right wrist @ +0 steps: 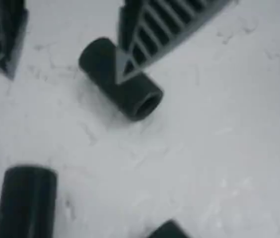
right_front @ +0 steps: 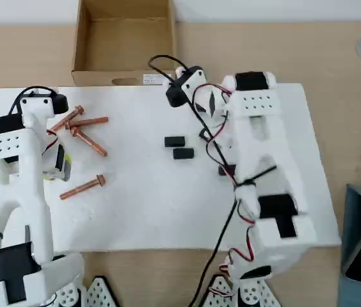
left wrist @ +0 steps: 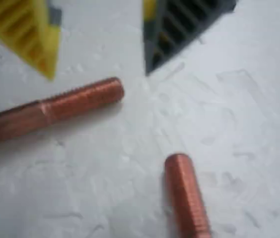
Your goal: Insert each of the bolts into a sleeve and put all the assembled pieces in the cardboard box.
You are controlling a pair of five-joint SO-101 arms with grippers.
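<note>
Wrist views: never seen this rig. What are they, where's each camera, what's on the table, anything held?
Two small white robot arms sit side by side at a table. The high view looks down from a fixed camera. Each wrist view comes from a camera on one arm, looking past its tool.

On the white board lie four copper bolts on the left arm's side and black sleeves by the right arm. The cardboard box stands beyond the board.

The left tool is open above a bolt. The right tool is open over a sleeve. Neither holds anything.
</note>
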